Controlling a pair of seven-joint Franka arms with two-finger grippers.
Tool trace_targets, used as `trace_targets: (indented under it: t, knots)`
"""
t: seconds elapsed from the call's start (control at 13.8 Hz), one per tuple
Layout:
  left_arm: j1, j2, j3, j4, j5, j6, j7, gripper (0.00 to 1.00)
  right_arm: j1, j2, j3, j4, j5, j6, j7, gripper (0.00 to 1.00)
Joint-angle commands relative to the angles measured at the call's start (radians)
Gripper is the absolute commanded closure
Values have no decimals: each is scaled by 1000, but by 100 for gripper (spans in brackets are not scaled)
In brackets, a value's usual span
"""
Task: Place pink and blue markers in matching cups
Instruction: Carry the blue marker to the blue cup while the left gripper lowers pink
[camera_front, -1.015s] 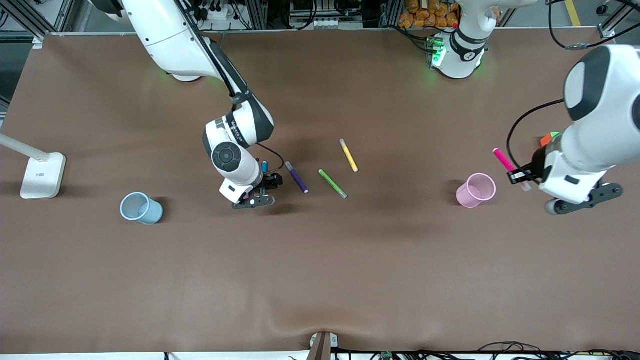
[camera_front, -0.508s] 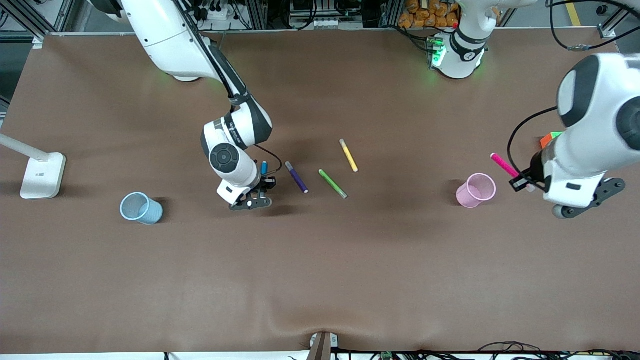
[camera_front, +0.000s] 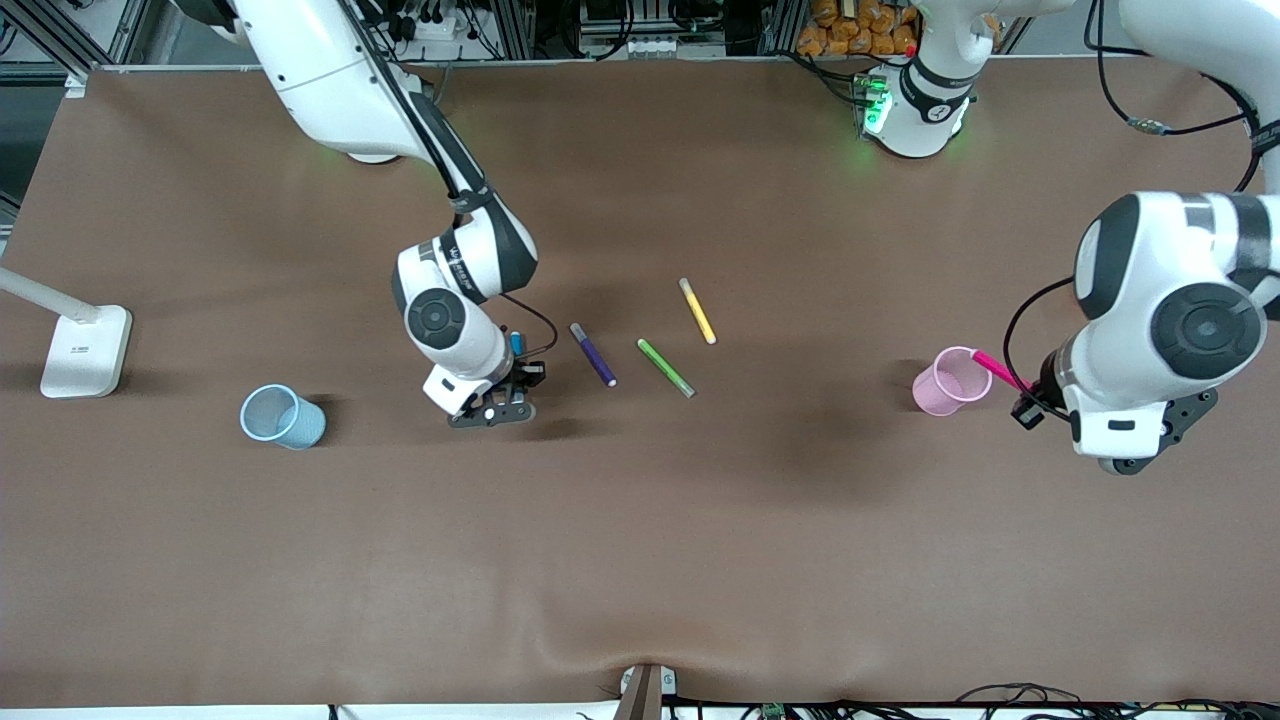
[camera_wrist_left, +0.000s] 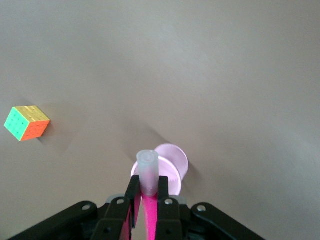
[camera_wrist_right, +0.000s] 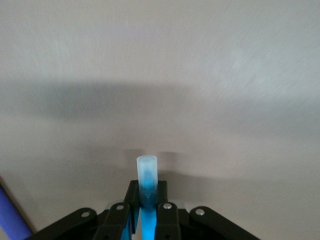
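My left gripper (camera_front: 1022, 410) is shut on the pink marker (camera_front: 992, 368), which slants with its upper end over the rim of the pale pink cup (camera_front: 948, 382). In the left wrist view the pink marker's (camera_wrist_left: 150, 215) pale end sticks out past the jaws, over the pink cup (camera_wrist_left: 175, 162). My right gripper (camera_front: 520, 376) is shut on the blue marker (camera_front: 516, 343), low over the table beside the purple marker. In the right wrist view the blue marker (camera_wrist_right: 147, 176) points at bare table. The pale blue cup (camera_front: 283, 416) stands toward the right arm's end.
A dark purple marker (camera_front: 593, 354), a green marker (camera_front: 666, 367) and a yellow marker (camera_front: 697, 310) lie mid-table. A white lamp base (camera_front: 85, 350) sits at the right arm's end. A colourful cube (camera_wrist_left: 27, 122) lies near the pink cup.
The left arm has swung the pink marker down and toward the pink cup. The right gripper has shut on the blue marker and shifted slightly toward the blue cup.
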Motion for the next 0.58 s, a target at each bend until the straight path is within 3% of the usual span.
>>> trace_targets:
  t: [0.0,0.29,0.51]
  knots:
    - [-6,30,-5,-8,58,35,-113,100,-100,-79,14,16,-12,-80,-141,100]
    - [-6,43,-5,-96,121,112,-230,100,-213,-94,17,180,-6,-268,-299,100]
    - [-6,26,-8,-154,131,120,-268,100,-285,-127,20,218,-2,-294,-472,100]
